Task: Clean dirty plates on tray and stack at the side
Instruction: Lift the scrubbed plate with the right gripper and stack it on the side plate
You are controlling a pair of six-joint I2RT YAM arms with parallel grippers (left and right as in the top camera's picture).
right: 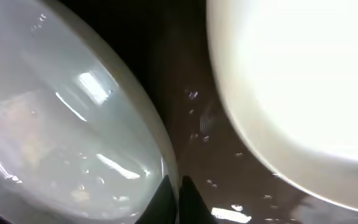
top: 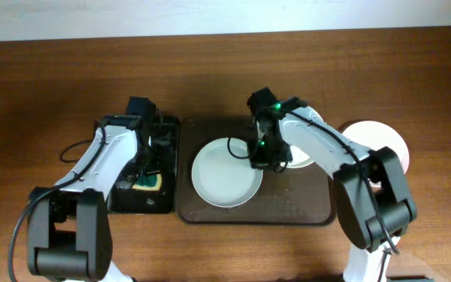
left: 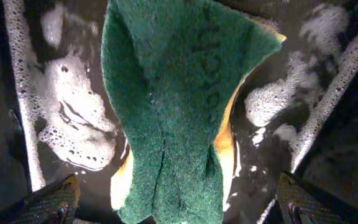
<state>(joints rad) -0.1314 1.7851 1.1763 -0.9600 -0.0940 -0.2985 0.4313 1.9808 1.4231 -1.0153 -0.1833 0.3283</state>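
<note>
We see a brown wooden table from above, with two robot arms reaching in from the near edge. In the middle lies the tray, large, dark brown and rectangular, with rounded corners and a raised rim. Its floor is beaded with water drops in the right wrist view. Just beside its left edge sits a narrower black tray holding soapy water.

Two plates rest on the brown tray. The mint-green plate lies left of centre, round and shallow. Close up it looks wet and glossy, with bright glints and small droplets. A white plate lies near it on the right half of the tray, mostly hidden under the right arm. The wrist view shows a strip of tray between the two. A second white plate sits off the tray, on the table to the right.

A sponge lies in the black tray (green scouring face up, yellow beneath) among white suds.

The left gripper hovers over the sponge. Its fingertips are spread wide, either side of the sponge's lower end and not touching it.

The right gripper sits at the mint-green plate's right edge. Its fingertips are drawn almost together, and the plate's rim runs into the thin gap between them, seemingly pinched.
</note>
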